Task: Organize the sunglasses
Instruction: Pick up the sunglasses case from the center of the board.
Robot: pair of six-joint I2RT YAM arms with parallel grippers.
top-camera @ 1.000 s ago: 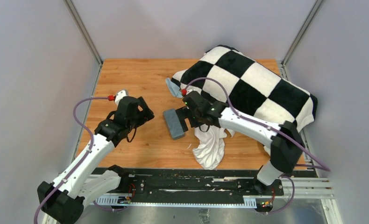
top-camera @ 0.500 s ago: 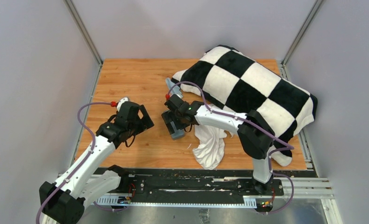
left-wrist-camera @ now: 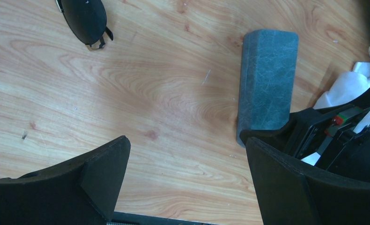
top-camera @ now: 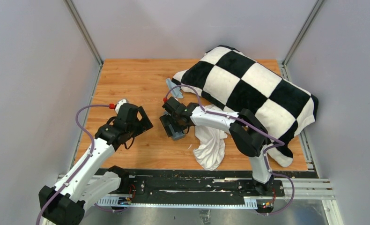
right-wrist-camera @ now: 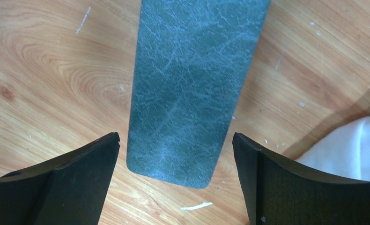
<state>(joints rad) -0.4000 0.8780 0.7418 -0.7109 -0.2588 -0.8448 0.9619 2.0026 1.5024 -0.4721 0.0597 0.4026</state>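
One wooden tabletop (top-camera: 136, 79) carries everything, with grey walls on three sides. Over its far right part lies a black-and-white checkered blanket (top-camera: 248, 89), heaped into a mound, its edge hanging off the right side. Next in size are the arms. The left arm (top-camera: 94, 154) reaches from the near left corner to the middle-left of the wood, and the right arm (top-camera: 220, 122) bends from its near right base across to the centre. A crumpled white cloth (top-camera: 211, 145) lies beneath the right arm and trails toward the near edge. Just left of that cloth, at the centre, a grey-blue hard case (right-wrist-camera: 192, 89) lies shut and flat. The right jaws stand wide open and straddle its near end. In the right wrist view the case runs up between the two black fingers (right-wrist-camera: 56, 183), with a thin strip of wood showing on either side, so nothing is gripped. The left jaws are spread just as wide and hold nothing, hanging above bare wood to the left of the case. A small light-blue cloth (top-camera: 173, 89) lies at the blanket's near left corner, beyond the case. Smallest of all, the sunglasses (left-wrist-camera: 85, 18) lie on bare wood at the upper left edge of the left wrist view, well apart from the case. Only one dark lens and a bit of thin frame show there. From above I cannot pick them out.
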